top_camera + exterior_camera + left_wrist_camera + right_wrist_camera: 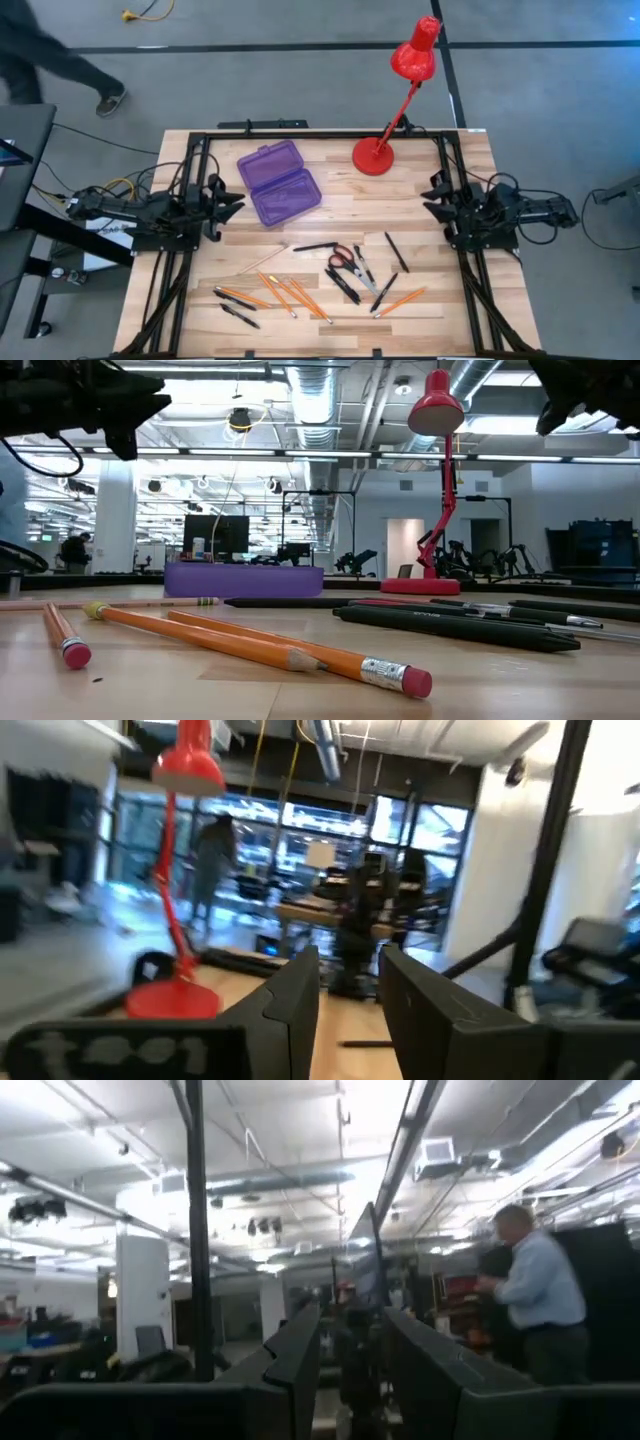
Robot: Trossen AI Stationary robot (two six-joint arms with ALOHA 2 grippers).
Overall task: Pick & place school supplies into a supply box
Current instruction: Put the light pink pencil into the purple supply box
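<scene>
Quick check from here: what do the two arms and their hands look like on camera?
Both arms are matte black, jointed, with black cables trailing off the table sides. The left hand and right hand each end in two flat, dark, blade-like fingers. Yellow cable shows beside the left arm's base.

The tabletop (440, 260) is made of pale wood strips, butcher-block style, with a smooth, faintly satin finish. The supply box (279, 182) is seen to be translucent purple plastic, smooth and lightly glossy. Most of the pencils (262, 646) are coated in glossy orange paint, most fitted with a ribbed, shiny metal ferrule and a dull pink rubber eraser (417, 682). The pens (455, 628) are finished in matt black plastic. The scissors (341, 258) are given red plastic handles. The lamp (400, 90) is covered in glossy red enamel. The left gripper (350, 1010) and right gripper (350, 1370) are shown with fingers of matt dark plastic.
</scene>
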